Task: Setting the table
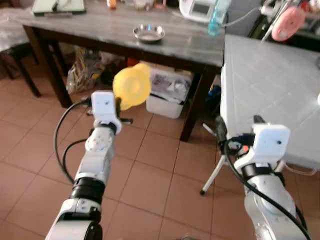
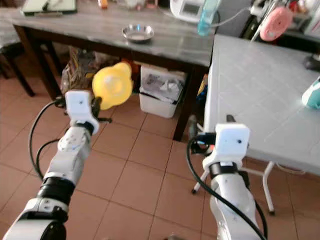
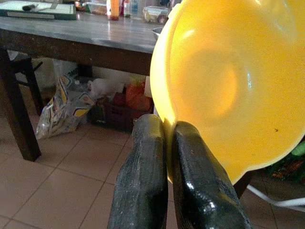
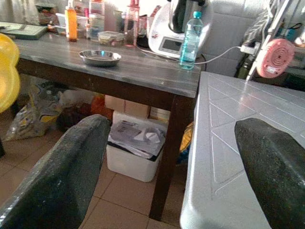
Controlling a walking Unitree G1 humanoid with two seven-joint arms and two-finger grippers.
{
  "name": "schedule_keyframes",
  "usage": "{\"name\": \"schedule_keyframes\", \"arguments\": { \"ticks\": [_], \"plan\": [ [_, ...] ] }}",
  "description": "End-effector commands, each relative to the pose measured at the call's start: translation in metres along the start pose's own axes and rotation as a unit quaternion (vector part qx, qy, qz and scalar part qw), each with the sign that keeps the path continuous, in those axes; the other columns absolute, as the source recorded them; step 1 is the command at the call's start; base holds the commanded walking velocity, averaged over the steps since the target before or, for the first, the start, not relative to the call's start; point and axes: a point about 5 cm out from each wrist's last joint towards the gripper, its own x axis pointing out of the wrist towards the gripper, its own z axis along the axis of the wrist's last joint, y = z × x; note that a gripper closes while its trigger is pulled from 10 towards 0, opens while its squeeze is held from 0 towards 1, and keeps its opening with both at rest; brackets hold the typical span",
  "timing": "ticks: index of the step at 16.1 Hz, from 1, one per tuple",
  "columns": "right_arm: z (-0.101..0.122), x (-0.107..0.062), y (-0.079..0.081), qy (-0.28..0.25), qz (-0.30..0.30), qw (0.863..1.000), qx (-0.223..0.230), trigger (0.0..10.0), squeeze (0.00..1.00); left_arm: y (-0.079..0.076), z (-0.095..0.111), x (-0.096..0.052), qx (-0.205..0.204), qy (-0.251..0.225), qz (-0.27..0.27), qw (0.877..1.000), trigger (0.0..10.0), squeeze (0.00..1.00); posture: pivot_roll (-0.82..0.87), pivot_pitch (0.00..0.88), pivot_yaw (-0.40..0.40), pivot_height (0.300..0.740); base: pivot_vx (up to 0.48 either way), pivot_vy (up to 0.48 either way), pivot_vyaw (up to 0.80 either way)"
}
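Observation:
My left gripper [image 3: 164, 138] is shut on the rim of a yellow plastic bowl [image 1: 132, 86], held up on edge in front of the dark wooden table [image 1: 100, 27]. The bowl's hollow faces the left wrist camera, bowl [image 3: 233, 81]. A small steel dish [image 1: 148, 33] lies on that table top. My right gripper [image 4: 176, 162] is open with nothing between its fingers, raised near the corner of the white tiled table [image 1: 270, 80]. A sliver of the yellow bowl [image 4: 7, 71] shows in the right wrist view.
A white bin [image 1: 169, 95] and bags [image 1: 85, 67] sit under the dark table. Bottles [image 4: 190, 33], an appliance [image 4: 167, 33] and jars stand at its back. A pink round object [image 1: 287, 22] hangs behind the white table. Tiled floor [image 1: 150, 175] lies below my arms.

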Motion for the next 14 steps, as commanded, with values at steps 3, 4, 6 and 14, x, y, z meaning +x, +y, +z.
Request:
{"name": "schedule_keyframes", "arguments": {
  "ticks": [3,4,6,14],
  "plan": [
    [-0.0001,-0.0008,-0.0073,0.000,-0.017,1.000,-0.012,10.0,0.00,-0.0151,0.0046,0.0004,-0.007,-0.019,-0.033,0.999,10.0,0.00,0.03,0.136,-0.053,0.740,0.000,0.000,-0.60],
    [0.0001,-0.0006,-0.0080,-0.002,-0.018,1.000,-0.013,10.0,0.00,-0.0167,0.0064,0.0009,-0.008,-0.024,-0.035,0.999,10.0,0.00,0.03,0.135,-0.052,0.740,0.000,0.000,-0.44],
    [0.0006,-0.0004,-0.0090,-0.004,-0.020,1.000,-0.015,10.0,0.00,-0.0194,0.0089,0.0013,-0.013,-0.031,-0.039,0.999,10.0,0.00,0.03,0.134,-0.051,0.740,0.000,0.000,0.00],
    [0.0035,-0.0006,-0.0069,-0.016,-0.010,0.999,-0.027,10.0,0.00,-0.0208,0.0110,0.0022,-0.019,-0.040,-0.044,0.998,10.0,0.00,0.03,0.129,-0.042,0.740,0.254,0.000,0.00]
  ]
}}
